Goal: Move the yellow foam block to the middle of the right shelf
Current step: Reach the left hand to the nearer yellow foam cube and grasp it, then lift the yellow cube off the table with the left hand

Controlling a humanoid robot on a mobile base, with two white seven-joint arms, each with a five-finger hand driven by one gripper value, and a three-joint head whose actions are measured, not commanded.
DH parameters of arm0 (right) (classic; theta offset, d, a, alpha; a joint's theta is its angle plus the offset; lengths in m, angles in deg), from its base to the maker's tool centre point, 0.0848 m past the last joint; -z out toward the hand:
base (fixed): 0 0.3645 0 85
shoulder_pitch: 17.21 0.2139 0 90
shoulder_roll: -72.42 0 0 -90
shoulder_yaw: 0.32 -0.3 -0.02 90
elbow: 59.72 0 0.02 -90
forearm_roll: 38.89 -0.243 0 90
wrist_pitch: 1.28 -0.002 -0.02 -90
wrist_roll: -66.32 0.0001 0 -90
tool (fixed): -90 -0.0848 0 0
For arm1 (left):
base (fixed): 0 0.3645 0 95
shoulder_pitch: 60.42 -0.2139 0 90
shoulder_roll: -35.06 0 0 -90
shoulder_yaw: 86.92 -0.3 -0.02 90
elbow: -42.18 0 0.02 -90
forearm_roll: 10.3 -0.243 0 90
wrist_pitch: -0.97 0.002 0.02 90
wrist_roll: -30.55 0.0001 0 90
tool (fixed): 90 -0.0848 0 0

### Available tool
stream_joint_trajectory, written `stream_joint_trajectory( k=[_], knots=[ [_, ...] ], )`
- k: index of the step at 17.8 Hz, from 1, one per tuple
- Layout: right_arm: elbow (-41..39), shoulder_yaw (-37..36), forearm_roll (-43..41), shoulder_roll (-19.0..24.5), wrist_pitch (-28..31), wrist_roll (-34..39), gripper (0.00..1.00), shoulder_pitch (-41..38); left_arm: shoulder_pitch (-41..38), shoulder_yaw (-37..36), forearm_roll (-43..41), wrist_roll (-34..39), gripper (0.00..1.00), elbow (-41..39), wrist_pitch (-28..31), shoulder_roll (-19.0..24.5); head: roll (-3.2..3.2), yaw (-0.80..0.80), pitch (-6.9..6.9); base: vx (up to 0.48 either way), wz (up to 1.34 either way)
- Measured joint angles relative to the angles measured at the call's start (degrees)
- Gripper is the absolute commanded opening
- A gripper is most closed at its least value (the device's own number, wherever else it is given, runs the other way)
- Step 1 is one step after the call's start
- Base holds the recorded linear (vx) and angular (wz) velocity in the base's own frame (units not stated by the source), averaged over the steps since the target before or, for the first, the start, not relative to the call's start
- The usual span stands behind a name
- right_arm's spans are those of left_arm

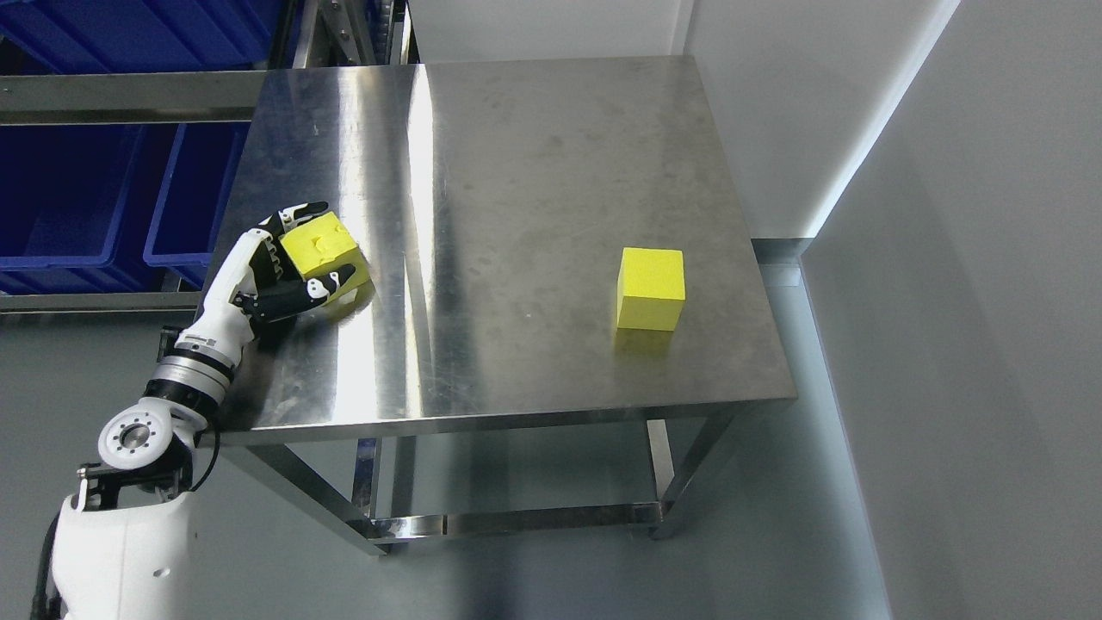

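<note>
A yellow foam block (324, 247) with a dented top sits near the left edge of the steel table (534, 172). My left hand (297, 258) comes up from the lower left, and its white and black fingers (331, 282) wrap around this block on the table top. A second yellow foam block (651, 288), a clean cube, stands alone toward the table's right front. The right arm is out of view.
Blue bins (103, 198) sit on a metal shelf rack (129, 95) left of the table. A white wall (947, 258) runs along the right. Grey floor lies below, and the table's lower crossbars (516, 517) show underneath.
</note>
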Motion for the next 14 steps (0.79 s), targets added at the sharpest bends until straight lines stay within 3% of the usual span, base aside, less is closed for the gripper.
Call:
stream_joint_trajectory(
  k=[3,9,14],
  knots=[
    [0.0,0.0,0.0,0.0,0.0,0.0,1.0,0.0,0.0,1.6,0.0,-1.0,0.09,0.5,-5.6,-1.7,0.0,0.0,0.0,0.0,0.0],
    [0.0,0.0,0.0,0.0,0.0,0.0,1.0,0.0,1.5,6.1,5.2,-1.2,0.1,-0.9,-16.5,-4.6,0.0,0.0,0.0,0.0,0.0],
    [0.0,0.0,0.0,0.0,0.0,0.0,1.0,0.0,1.3,9.3,9.7,-1.3,0.1,-2.4,-20.5,-5.9,0.0,0.0,0.0,-0.047,0.0]
  ],
)
